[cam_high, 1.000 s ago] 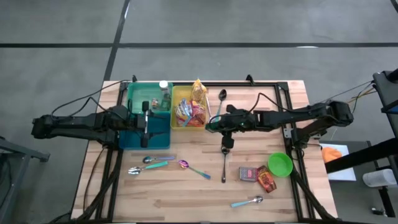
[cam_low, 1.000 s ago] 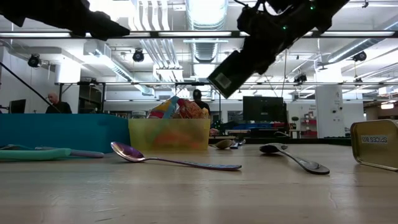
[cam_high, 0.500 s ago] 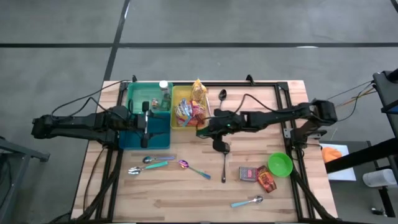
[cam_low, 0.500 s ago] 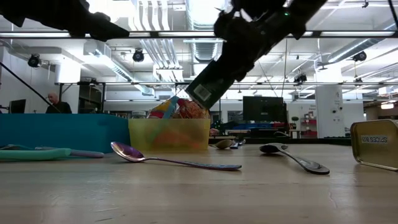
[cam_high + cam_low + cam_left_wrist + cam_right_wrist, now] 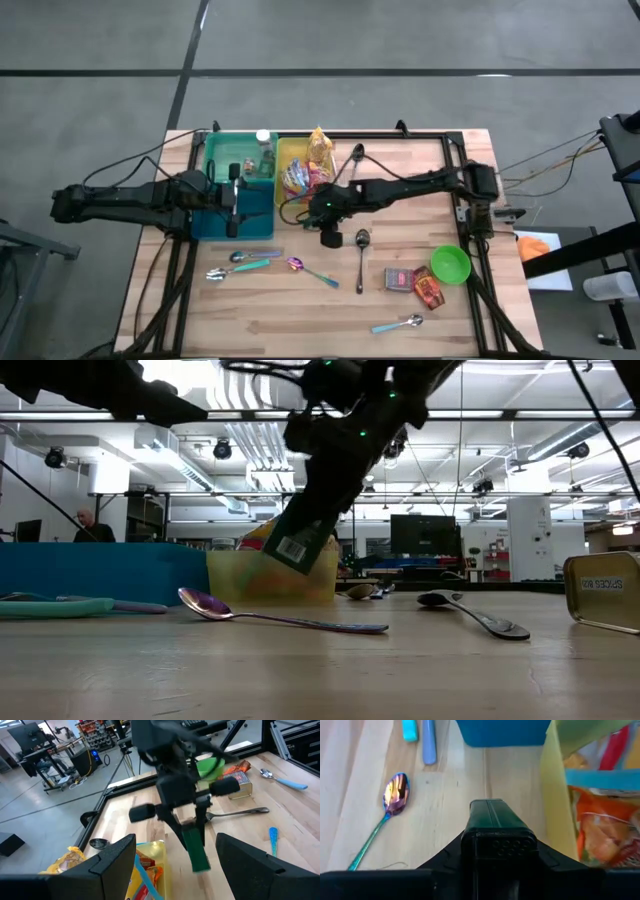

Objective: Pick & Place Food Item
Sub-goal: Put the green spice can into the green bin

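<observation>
Start at the front of the low view: an iridescent spoon [image 5: 280, 618] lies across the lower centre and a dark spoon [image 5: 478, 615] at lower right, with a gold tin [image 5: 603, 592] at the right edge. Just behind them, your right gripper [image 5: 318, 520] hangs in the upper centre, clamped narrowly on a dark green packet [image 5: 297, 544] that dangles tilted, its lower end level with the front wall of the yellow bin [image 5: 225, 578].

From above, that packet [image 5: 329, 236] sits centre frame, just in front of the yellow bin [image 5: 281, 172] and not over it, above bare table. The bin is already heaped with bright snack packs [image 5: 308, 180].

Watch these points:
- The packet hangs low; if you carry it sideways at this height, its end may well catch the bin wall and push the bin or twist out of the grip.
- Letting go now would drop it on the table beside the bin.
- The heaped packs could let it slide off.

Further left in the high view, your left gripper [image 5: 233, 196] waits with fingers spread over the teal bin [image 5: 213, 152], holding nothing.
</observation>
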`<state>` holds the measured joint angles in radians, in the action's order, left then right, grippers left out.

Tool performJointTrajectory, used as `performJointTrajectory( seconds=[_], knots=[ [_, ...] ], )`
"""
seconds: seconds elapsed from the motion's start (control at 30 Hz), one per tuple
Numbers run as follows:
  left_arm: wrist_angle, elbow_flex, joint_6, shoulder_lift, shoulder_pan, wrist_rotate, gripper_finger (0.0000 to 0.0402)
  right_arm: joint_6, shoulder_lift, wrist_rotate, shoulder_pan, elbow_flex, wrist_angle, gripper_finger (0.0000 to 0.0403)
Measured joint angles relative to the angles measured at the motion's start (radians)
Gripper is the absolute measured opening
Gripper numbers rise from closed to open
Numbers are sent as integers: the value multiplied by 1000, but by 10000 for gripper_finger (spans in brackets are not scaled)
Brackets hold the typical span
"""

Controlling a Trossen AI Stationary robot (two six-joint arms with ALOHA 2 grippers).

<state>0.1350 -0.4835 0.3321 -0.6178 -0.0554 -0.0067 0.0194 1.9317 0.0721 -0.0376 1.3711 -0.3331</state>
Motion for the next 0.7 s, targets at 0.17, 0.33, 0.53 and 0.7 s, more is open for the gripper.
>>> performJointTrajectory(
  seconds=[0.17, 0.33, 0.53, 0.7],
  knots=[
    [0, 0, -2, 0, 0, 0, 276, -5, 81, 12, 0, 102, -112, 130],
    [0, 0, -2, 0, 0, 0, 276, -6, 145, 10, -5, 157, -162, 117],
    [0, 0, -2, 0, 0, 0, 276, -4, 156, 22, -15, 166, -162, 124],
    [0, 0, -2, 0, 0, 0, 276, -4, 156, 30, -16, 162, -169, 186]
  ],
)
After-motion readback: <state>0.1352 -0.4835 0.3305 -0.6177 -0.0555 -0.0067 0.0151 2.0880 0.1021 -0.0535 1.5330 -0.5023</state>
